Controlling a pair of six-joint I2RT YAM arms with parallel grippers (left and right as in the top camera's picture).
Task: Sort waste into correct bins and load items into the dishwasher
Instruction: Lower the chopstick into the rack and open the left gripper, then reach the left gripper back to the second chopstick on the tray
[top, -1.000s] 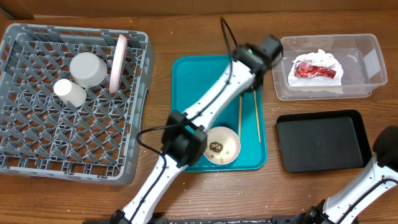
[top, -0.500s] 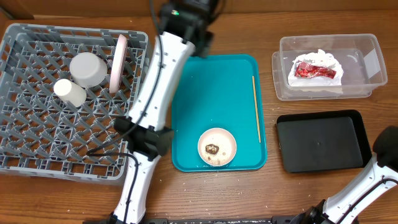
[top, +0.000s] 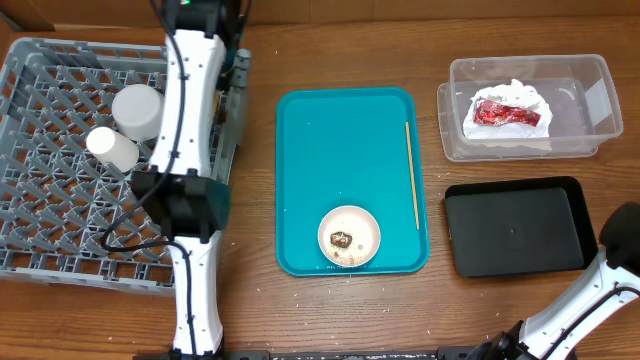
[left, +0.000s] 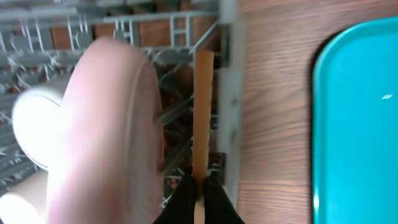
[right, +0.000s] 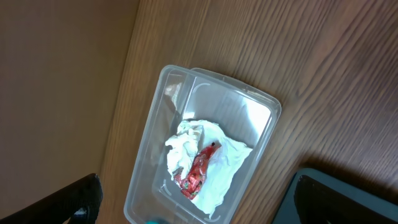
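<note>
From above, the left arm is stretching over the right side of the grey rack, hiding its own claw. A small white cup and a wider white bowl are sitting in the rack. On the teal tray one chopstick is lying along the right edge, and a small dish holding brown food bits is resting near the front. The napkin with the red wrapper is lying in the clear tub; the black tray is sitting just in front of it. The right claw is hanging at the table's right edge.

At the left wrist, the left claw is pinching the second chopstick by its end, just inside the rack's right wall and beside a pale plate standing on edge.

At the right wrist, the camera is looking down on the tub with the napkin. Both dark fingers are showing, wide apart, so that claw is open.
</note>
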